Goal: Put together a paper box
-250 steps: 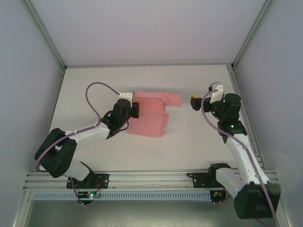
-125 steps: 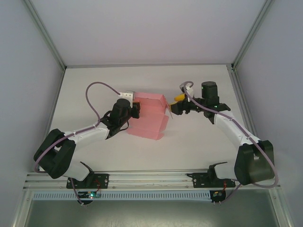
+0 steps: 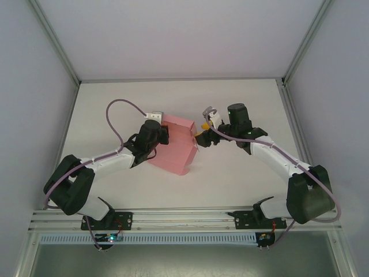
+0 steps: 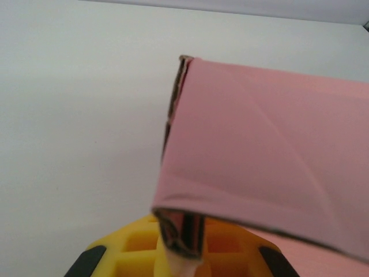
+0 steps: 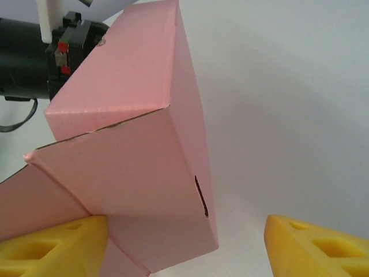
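Left: the left arm (image 3: 98,164) comes in from the side. In the left wrist cam the left fingers (image 4: 130,254) are yellow, cut off at the bottom edge, and pressed together on a folded edge of the paper box (image 4: 259,150). The box is v. close to that lens and blurry, w/ its right side cut off. From the top cam those fingers are hard to make out, tucked at the box's left edge.

Middle: from the top the pink box (image 3: 176,149) is part folded, over the white table (image 3: 115,104). Can't tell if it lies flat or is lifted a bit.

Right: the right fingers (image 3: 202,137) are at the box's right end. The right wrist cam shows them wide apart. One touches a box flap; the other is off to the side, not touching. Both are cut off at the bottom. That cam also shows a thin slot (image 5: 202,196) in the box wall & the black end of the left arm behind the box.
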`<action>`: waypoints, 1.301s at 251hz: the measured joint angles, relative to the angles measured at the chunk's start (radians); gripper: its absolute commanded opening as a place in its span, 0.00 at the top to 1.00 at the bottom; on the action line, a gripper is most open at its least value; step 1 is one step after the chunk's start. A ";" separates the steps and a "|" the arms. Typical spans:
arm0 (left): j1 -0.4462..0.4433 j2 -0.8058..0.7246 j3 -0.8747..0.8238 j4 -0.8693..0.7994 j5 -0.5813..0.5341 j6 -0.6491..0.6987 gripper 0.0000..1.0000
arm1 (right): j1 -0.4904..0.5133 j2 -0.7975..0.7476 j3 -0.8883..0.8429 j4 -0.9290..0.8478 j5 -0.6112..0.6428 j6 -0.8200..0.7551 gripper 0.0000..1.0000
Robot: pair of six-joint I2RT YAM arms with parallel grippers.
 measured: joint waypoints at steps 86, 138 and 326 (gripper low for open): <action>0.000 0.000 0.009 -0.042 -0.016 0.000 1.00 | 0.006 -0.018 -0.026 -0.046 0.013 -0.040 0.24; 0.000 0.000 0.017 -0.064 -0.006 -0.002 1.00 | 0.022 -0.008 -0.026 -0.055 -0.033 -0.080 0.25; 0.016 -0.093 -0.019 0.046 -0.160 -0.180 1.00 | -0.074 -0.186 -0.208 0.243 0.075 0.406 0.07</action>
